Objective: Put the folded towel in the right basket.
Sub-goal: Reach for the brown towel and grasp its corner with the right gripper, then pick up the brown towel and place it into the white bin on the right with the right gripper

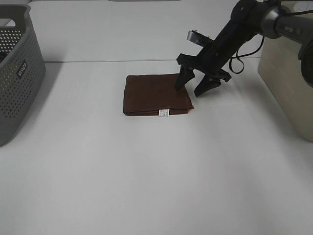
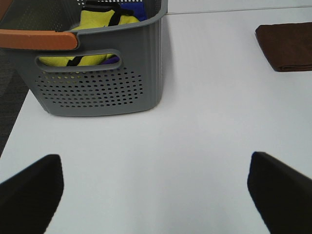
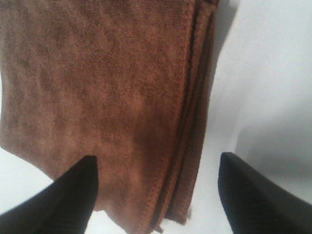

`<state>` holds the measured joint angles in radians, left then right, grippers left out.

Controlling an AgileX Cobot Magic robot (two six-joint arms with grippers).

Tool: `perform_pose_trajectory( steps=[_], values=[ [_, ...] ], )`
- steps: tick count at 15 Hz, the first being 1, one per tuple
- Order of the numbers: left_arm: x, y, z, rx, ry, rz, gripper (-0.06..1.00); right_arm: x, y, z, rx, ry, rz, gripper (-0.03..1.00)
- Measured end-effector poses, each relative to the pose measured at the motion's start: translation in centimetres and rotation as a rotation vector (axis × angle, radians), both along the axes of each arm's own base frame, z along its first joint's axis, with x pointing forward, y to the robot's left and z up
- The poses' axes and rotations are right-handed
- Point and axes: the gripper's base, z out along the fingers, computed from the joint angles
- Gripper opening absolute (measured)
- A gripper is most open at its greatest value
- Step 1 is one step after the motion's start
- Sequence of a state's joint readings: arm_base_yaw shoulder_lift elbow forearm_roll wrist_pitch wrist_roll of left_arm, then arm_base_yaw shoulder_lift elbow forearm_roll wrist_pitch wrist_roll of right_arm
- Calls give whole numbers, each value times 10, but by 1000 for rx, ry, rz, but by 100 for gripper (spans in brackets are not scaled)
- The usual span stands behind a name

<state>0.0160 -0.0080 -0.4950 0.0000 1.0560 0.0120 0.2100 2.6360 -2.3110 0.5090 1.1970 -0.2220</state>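
Note:
A brown folded towel [image 1: 154, 94] lies flat on the white table, a small white tag at its near edge. My right gripper [image 1: 191, 87] is open and hangs over the towel's right edge, one finger above the cloth and the other above bare table just past it. The right wrist view shows the towel [image 3: 107, 87] filling the left and middle of the picture, its layered edge between the two dark fingertips [image 3: 73, 195]. The beige right basket [image 1: 289, 73] stands at the right edge. My left gripper [image 2: 156, 195] is open and empty over bare table; the towel's corner [image 2: 287, 46] shows far off.
A grey perforated basket [image 1: 17, 73] stands at the left edge; the left wrist view shows yellow and blue cloth [image 2: 102, 29] inside it. A black cable [image 1: 242, 61] hangs off the right arm near the beige basket.

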Motion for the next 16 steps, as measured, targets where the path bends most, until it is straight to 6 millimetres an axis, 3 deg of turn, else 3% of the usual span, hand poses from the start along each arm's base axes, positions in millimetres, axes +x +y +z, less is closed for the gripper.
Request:
perform_pose_trajectory(
  steps=[6, 8, 9, 10, 12, 16],
  values=[
    [0, 0, 0, 0, 0, 0, 97, 0, 11, -18, 140, 42, -14, 65],
    [0, 0, 0, 0, 0, 0, 97, 0, 15, -22, 189, 44, -2, 59],
    [0, 0, 0, 0, 0, 0, 97, 0, 15, -22, 192, 40, -2, 50],
    [0, 0, 0, 0, 0, 0, 97, 2, 16, -20, 203, 27, -8, 27],
    [0, 0, 0, 0, 0, 0, 97, 4, 16, -16, 207, 10, -5, 6],
    [0, 0, 0, 0, 0, 0, 97, 15, 20, 22, 235, -115, 53, 5]
  ],
)
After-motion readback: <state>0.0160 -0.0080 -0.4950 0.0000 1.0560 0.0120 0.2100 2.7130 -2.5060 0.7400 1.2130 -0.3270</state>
